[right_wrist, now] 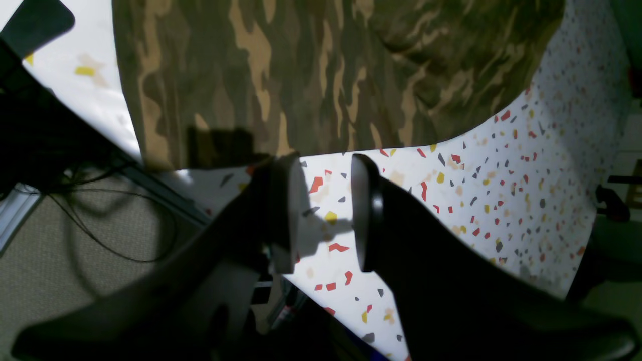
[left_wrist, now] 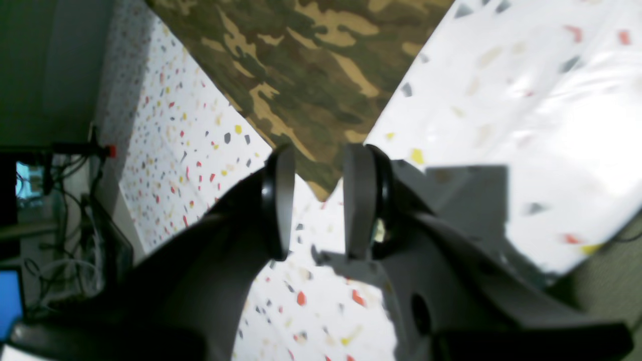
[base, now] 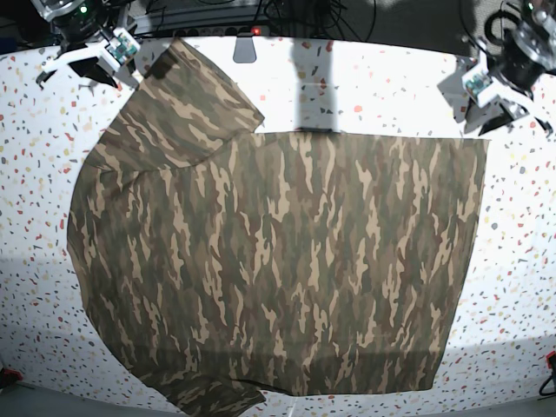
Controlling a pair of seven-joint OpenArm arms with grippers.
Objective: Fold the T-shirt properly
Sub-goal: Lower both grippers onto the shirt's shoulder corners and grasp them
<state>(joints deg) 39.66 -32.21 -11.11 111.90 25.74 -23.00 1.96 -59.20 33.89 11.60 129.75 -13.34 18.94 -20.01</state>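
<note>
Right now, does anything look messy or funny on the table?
Not much. The T-shirt lies spread flat on the speckled table. Only one sleeve reaches over the table's near side, and the other sticks out toward the right end effector.

- Pretty sure this is a robotics lab or test bench, not anybody's home.
- The work surface is a table [base: 521, 261] covered in a white terrazzo-print sheet with red, yellow and grey flecks, filling nearly the whole base view.
- Along the top edge of the base view there's a mess of black cables [base: 287, 10] and a small red indicator light [base: 255, 31].
- Lower left of the left wrist view: a lit blue monitor [left_wrist: 10, 301], with more tangled wires [left_wrist: 70, 210] above it.
- Left side of the right wrist view shows grey carpet floor [right_wrist: 60, 250] with a loose black cable lying on it.
</note>
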